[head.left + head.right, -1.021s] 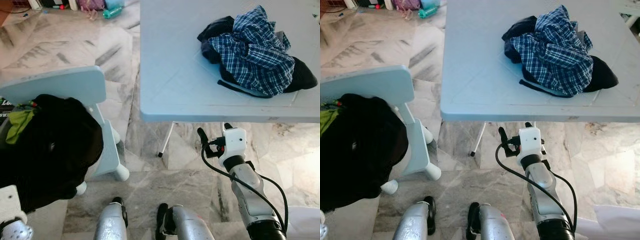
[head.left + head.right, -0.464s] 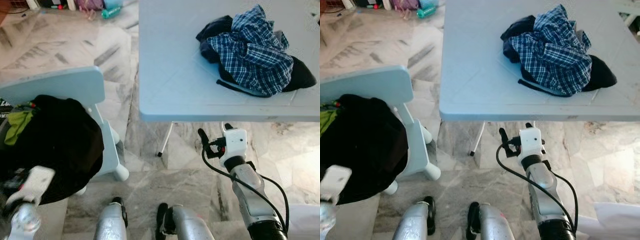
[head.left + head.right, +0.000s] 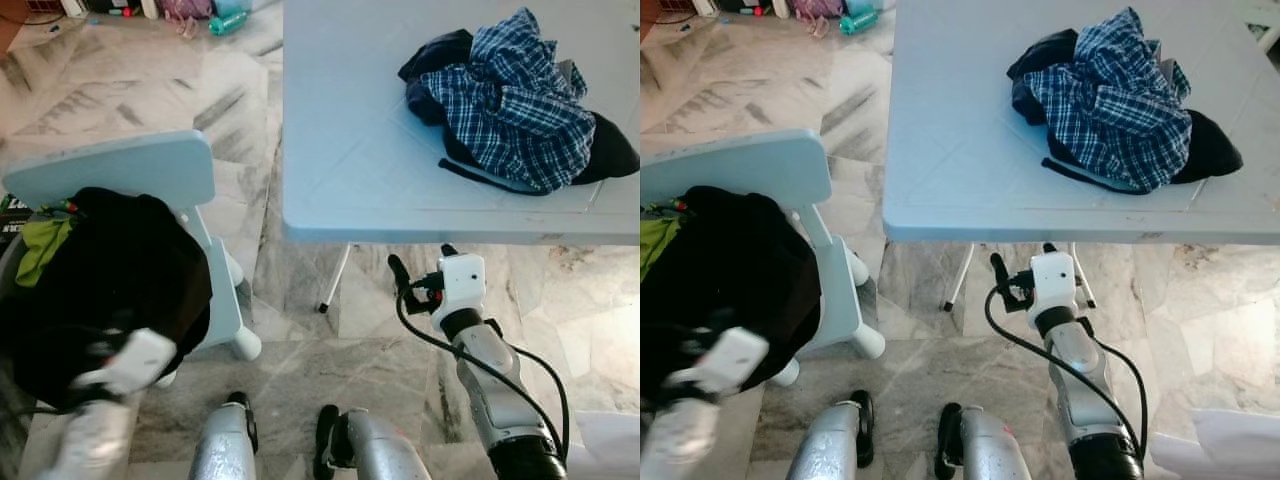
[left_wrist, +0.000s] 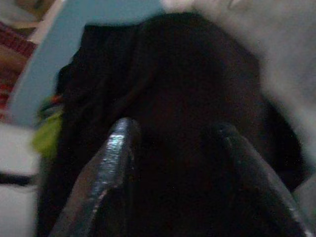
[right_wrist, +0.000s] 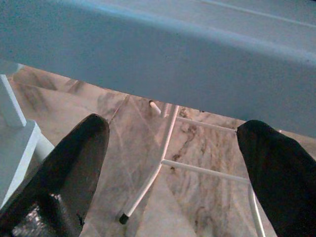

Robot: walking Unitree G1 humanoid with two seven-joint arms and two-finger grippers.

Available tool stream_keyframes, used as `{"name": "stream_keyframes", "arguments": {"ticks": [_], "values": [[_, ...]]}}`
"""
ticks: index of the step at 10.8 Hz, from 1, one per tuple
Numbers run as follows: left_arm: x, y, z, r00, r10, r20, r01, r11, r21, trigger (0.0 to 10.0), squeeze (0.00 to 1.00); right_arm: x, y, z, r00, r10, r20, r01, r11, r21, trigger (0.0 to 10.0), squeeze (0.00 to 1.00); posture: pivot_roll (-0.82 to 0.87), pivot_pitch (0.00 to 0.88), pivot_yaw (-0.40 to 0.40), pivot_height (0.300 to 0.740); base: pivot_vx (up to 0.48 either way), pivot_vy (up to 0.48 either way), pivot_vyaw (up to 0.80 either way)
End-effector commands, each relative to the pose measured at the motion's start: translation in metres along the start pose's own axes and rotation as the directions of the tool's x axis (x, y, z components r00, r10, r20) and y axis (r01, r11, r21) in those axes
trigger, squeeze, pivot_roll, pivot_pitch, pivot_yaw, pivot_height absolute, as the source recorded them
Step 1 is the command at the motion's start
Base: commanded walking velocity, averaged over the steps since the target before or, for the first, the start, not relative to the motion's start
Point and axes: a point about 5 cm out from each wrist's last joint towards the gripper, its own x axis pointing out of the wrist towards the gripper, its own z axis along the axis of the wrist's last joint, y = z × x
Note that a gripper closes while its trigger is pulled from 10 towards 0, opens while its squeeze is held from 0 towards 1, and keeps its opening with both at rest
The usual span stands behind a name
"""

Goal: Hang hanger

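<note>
Clearly nothing hangs yet: the left pincer (image 4: 173,163), fingers apart, nears the black cloth (image 3: 110,280) on the chair (image 3: 120,170); the right pincer (image 5: 173,163) gapes empty beneath the table (image 3: 350,170) edge.

Table edge (image 3: 420,228) just above right pincer (image 5: 173,163), chair (image 3: 130,175) w/ black clothes (image 3: 110,280) blocking left, open floor (image 3: 300,350) btwn.

A crumpled plaid shirt (image 3: 510,100) over dark clothes lies on the pale-blue table (image 3: 350,150).
</note>
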Motion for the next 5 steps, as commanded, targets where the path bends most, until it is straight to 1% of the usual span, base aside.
{"name": "stream_keyframes", "arguments": {"ticks": [1,2,3,4,5], "values": [[-0.003,-0.003,0.005,0.999,-0.013,0.031,0.015,0.998,-0.061,10.0,1.00,-0.005,-0.003,-0.005,1.000,-0.006,-0.016,0.006,1.000,0.000,10.0,0.00,0.06,0.244,-0.077,0.740,0.000,0.000,0.00],[0.001,-0.003,0.017,0.995,-0.003,0.096,0.013,0.995,-0.097,10.0,1.00,-0.005,-0.003,-0.006,1.000,-0.006,-0.017,0.006,1.000,0.002,10.0,0.00,0.06,0.242,-0.077,0.740,0.000,0.000,0.00],[0.004,-0.007,0.027,0.990,-0.006,0.140,0.024,0.992,-0.125,10.0,1.00,-0.004,-0.002,-0.006,1.000,-0.005,-0.017,0.005,1.000,0.005,10.0,0.00,0.06,0.235,-0.077,0.740,0.000,0.000,0.00],[0.006,-0.014,0.038,0.984,-0.023,0.175,0.051,0.986,-0.161,10.0,0.00,-0.001,-0.002,-0.004,1.000,-0.015,-0.012,0.015,1.000,0.001,10.0,0.00,0.06,0.224,-0.078,0.740,0.000,0.000,0.00],[0.008,-0.020,0.045,0.981,-0.044,0.187,0.080,0.978,-0.191,10.0,0.00,0.000,-0.004,-0.005,0.999,-0.037,-0.015,0.036,0.999,-0.016,10.0,0.00,0.06,0.214,-0.082,0.740,0.000,0.000,0.00]]}}
